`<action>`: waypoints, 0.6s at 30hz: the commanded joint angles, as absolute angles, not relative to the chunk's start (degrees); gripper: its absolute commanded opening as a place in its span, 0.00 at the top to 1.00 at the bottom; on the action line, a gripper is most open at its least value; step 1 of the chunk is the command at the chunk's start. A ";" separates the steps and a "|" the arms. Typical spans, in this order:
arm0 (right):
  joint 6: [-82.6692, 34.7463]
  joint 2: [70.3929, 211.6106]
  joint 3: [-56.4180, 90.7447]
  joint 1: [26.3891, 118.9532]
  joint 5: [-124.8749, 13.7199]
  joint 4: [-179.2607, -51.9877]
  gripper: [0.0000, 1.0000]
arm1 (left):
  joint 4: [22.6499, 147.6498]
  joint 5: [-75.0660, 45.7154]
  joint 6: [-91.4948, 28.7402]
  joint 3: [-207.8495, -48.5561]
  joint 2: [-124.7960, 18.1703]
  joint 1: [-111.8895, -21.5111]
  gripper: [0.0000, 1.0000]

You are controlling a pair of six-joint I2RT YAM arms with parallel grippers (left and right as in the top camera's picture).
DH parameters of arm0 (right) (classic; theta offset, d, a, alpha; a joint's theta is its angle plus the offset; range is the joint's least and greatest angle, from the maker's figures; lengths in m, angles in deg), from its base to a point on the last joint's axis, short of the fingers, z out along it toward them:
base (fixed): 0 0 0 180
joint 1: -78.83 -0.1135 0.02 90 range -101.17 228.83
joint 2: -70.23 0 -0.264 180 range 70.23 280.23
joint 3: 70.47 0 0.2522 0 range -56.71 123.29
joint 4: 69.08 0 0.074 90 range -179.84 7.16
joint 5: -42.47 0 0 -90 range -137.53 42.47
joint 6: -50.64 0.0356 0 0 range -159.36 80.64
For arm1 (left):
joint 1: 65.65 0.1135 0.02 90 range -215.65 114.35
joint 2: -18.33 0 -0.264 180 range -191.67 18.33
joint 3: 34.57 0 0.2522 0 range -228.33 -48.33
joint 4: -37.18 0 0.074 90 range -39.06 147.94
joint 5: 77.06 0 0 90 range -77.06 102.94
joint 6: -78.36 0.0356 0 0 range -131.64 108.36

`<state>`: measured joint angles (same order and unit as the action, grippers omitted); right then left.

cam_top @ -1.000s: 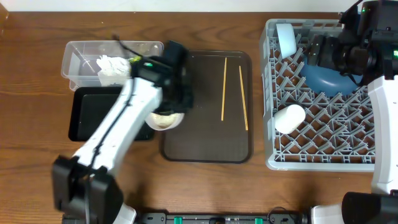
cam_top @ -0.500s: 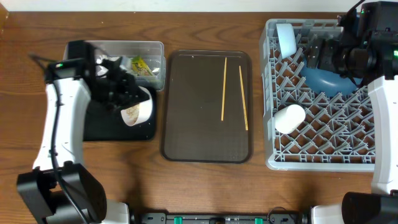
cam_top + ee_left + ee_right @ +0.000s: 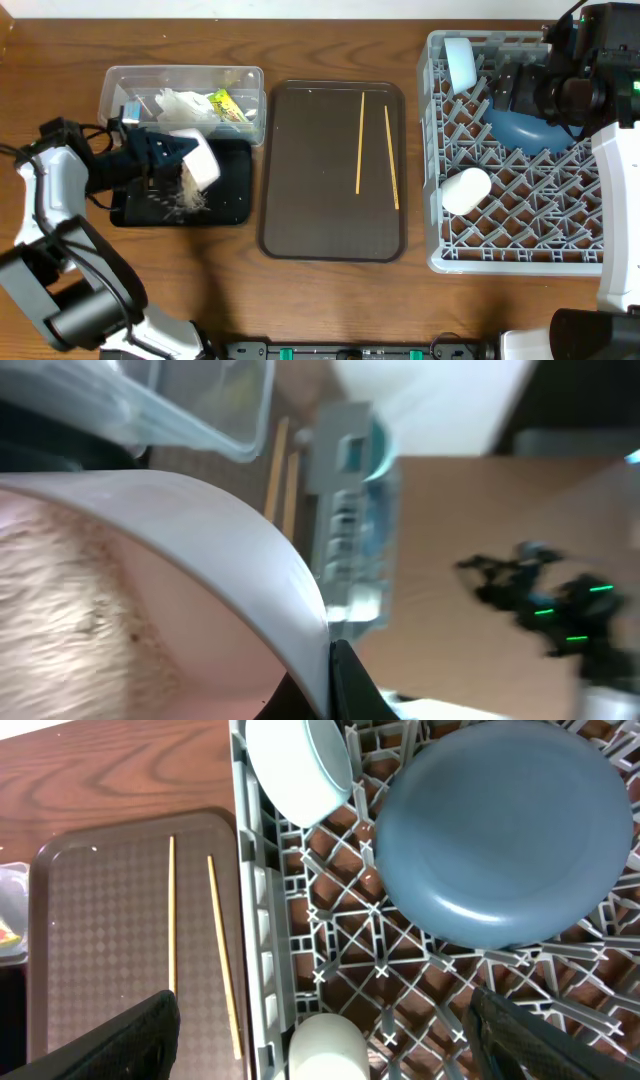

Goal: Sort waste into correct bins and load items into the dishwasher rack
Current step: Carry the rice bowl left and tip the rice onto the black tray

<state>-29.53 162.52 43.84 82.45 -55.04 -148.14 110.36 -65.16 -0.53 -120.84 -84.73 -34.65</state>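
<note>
Spilling whitish rice grains [image 3: 182,198] onto blk tray [image 3: 232,195], sm white bowl [image 3: 203,160] tilted.

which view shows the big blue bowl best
Right wrist: the bowl is seen close up and nearly whole, sitting in the rack. The overhead view shows the bowl small and partly hidden under the right arm. The left wrist view shows it small and blurred.

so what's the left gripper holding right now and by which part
The left gripper holds the small white bowl by its rim, tipped over the black tray, with rice spilling out.
</note>
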 commanded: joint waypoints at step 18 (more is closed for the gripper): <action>-30.89 162.48 43.99 82.52 -54.87 -148.68 0.11 | 112.83 -77.16 -9.77 -120.53 -91.70 -29.34 0.94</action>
